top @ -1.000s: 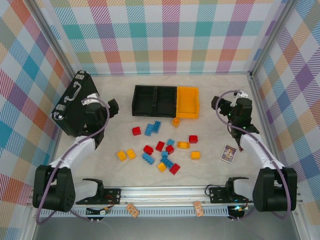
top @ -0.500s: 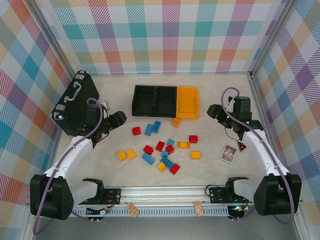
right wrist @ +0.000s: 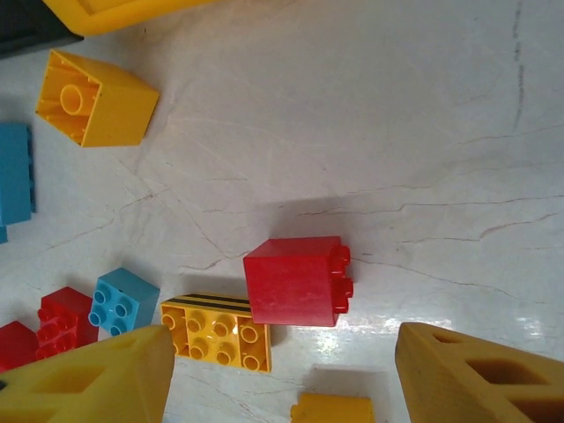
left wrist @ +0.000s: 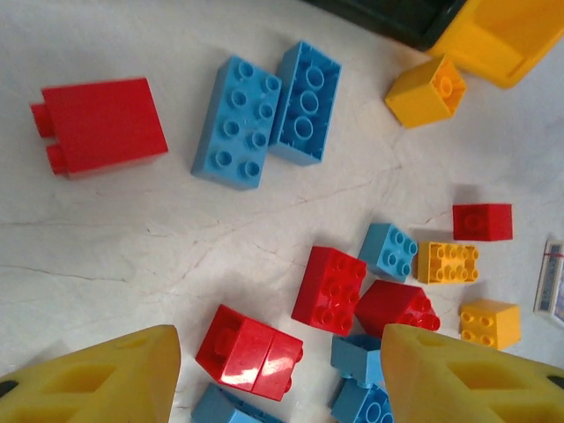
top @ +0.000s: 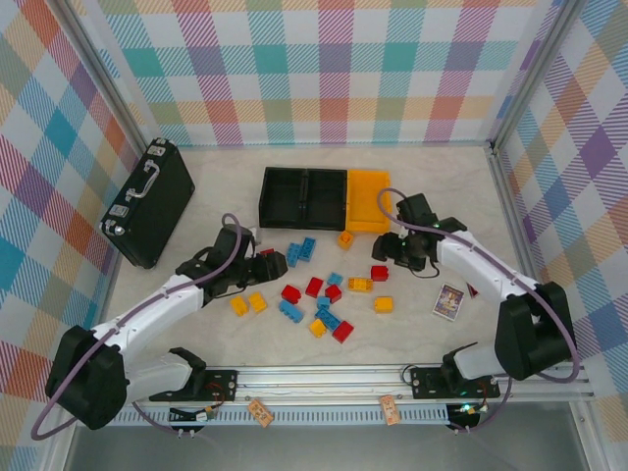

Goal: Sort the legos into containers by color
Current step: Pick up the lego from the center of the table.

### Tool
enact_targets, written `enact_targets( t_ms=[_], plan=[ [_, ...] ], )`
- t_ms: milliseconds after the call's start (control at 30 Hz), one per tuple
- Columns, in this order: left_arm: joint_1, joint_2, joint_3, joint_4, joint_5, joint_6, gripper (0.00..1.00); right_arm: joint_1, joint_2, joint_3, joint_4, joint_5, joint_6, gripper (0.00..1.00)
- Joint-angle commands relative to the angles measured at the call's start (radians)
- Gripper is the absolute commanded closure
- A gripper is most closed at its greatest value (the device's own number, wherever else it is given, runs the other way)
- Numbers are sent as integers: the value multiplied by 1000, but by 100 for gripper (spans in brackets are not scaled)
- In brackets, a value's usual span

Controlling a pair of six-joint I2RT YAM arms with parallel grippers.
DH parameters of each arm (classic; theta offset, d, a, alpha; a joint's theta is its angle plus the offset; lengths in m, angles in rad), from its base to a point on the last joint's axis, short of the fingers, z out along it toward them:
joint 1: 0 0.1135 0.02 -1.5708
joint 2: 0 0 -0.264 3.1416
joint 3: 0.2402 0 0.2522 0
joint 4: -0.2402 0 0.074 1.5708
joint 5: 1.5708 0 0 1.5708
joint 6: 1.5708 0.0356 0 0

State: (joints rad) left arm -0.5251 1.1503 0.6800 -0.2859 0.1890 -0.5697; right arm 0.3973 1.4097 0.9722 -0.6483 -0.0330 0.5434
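On the pale table [top: 432, 177], as seen from above:

- Bins [top: 304, 222]: three joined in a row towards the back, two black and one yellow bin [top: 365, 201] at the right end.
- Bricks [top: 314, 287]: red, blue and yellow-orange, scattered loose in front of the bins, all lying outside them.
- Briefcase [top: 147, 201]: black, at the far left, well apart from the bricks.
- Card [top: 449, 301]: small and printed, flat at the right of the scatter.
- Left gripper [top: 250, 263]: low over the left side of the scatter, released and holding nothing. Its wrist camera shows yellow fingers [left wrist: 97, 379] spread wide, with a red double brick [left wrist: 249, 352] on the table between them. Farther off lie a red side-lying brick [left wrist: 101, 126] and a blue pair [left wrist: 264, 115] resting side by side.
- Right gripper [top: 394, 245]: low just in front of the yellow bin, likewise released and empty. Its wrist camera shows the fingers [right wrist: 485, 379] apart. A red cube [right wrist: 295, 280] lies on its side just ahead of the gap, touching a striped yellow brick [right wrist: 216, 333]. A yellow cube [right wrist: 97, 97] sits near the yellow bin's edge.
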Motion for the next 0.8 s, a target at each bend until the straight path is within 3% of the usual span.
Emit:
enact_targets(
  t_ms=[0,333,767],
  plan=[
    [-44,12,-10,37,-32,-38,38,32,46,45,-47,50,22,31],
    [-114,69,5,54,-56,-46,39,78,195,92,-51,119,36,30],
    [-156,145,32,60,-71,-46,40,92,316,128,-50,113,20,46]
  ],
)
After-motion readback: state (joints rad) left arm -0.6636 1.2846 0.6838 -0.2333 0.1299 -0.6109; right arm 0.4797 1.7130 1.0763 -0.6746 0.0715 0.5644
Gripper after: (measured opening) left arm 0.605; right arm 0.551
